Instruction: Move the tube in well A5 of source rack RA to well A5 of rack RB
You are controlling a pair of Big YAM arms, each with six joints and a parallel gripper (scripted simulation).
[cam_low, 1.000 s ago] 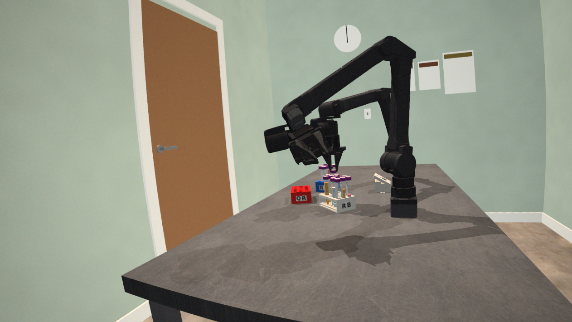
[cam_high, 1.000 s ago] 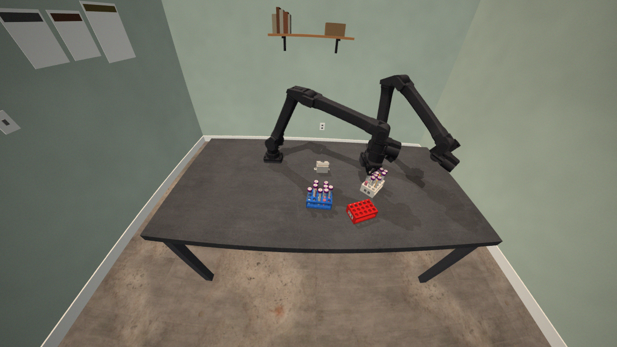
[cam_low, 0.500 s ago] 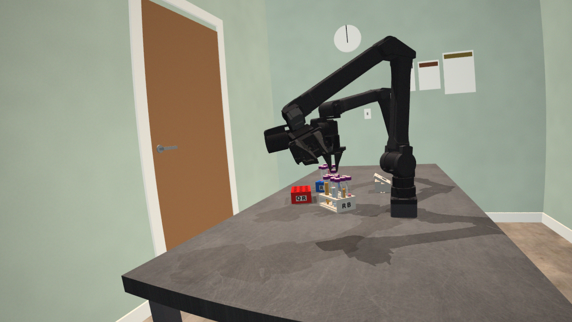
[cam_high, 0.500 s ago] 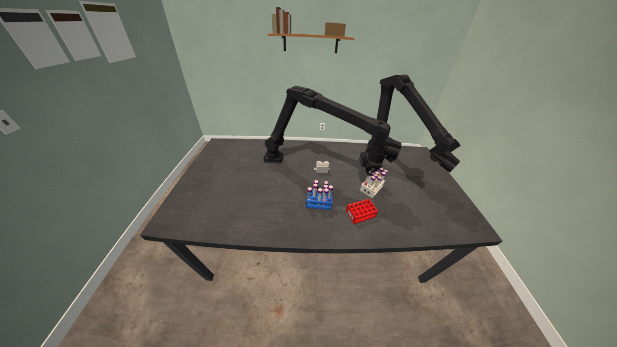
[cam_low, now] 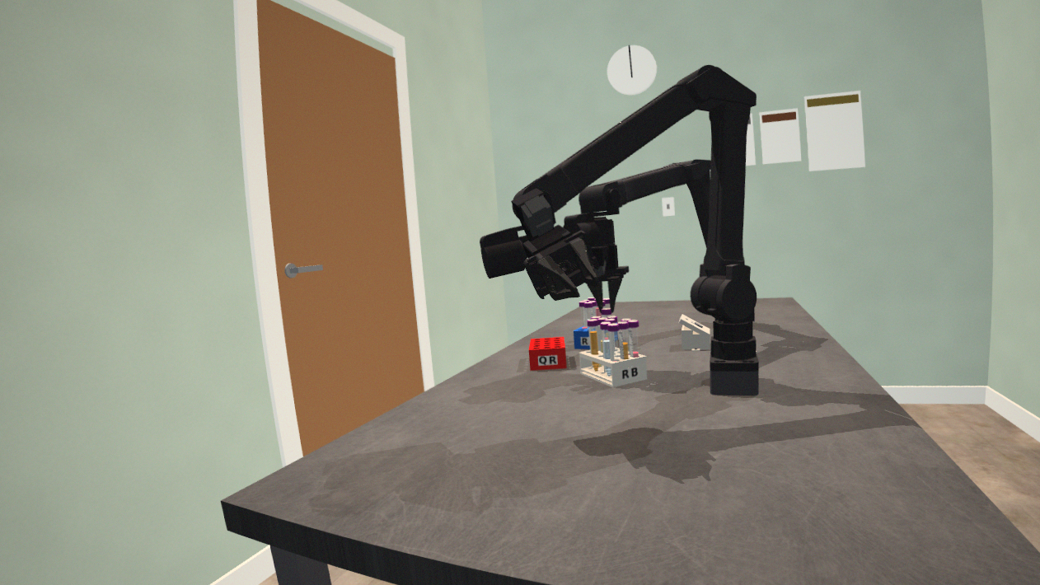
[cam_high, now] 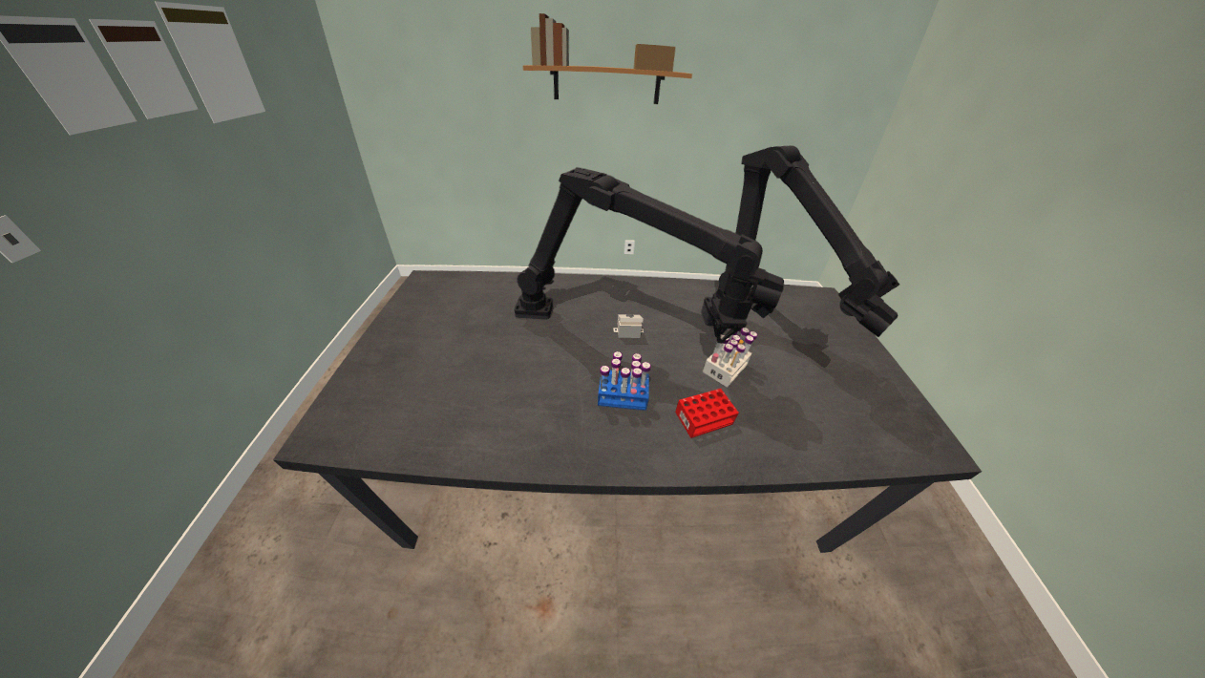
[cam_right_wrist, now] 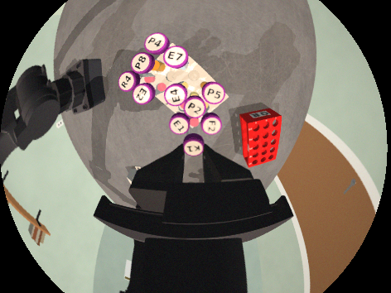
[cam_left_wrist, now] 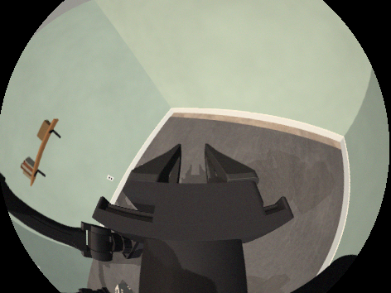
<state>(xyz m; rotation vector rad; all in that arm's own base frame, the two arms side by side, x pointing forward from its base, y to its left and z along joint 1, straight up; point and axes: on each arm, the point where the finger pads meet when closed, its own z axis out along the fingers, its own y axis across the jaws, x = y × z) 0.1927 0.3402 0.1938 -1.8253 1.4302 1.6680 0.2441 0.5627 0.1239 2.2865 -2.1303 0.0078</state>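
My right gripper (cam_right_wrist: 193, 148) (cam_high: 723, 339) (cam_low: 604, 304) is shut on a purple-capped tube marked K1 (cam_right_wrist: 193, 147). It holds the tube upright over the near corner of the white rack RB (cam_high: 716, 371) (cam_low: 630, 373) (cam_right_wrist: 194, 76). I cannot tell whether the tube's lower end is in a well. Several other capped tubes stand in RB. The blue rack RA (cam_high: 622, 396) (cam_low: 581, 339) holds several tubes, to the left in the top view. My left gripper (cam_left_wrist: 192, 148) (cam_high: 877, 317) is open and empty, raised beyond RB near the table's side edge.
An empty red rack QR (cam_high: 706, 413) (cam_low: 546, 354) (cam_right_wrist: 261, 138) stands close beside RB. The small white DONE box (cam_high: 629, 325) (cam_low: 694, 332) sits between the arm bases. The left arm's wrist hangs close to the right gripper in the exterior view.
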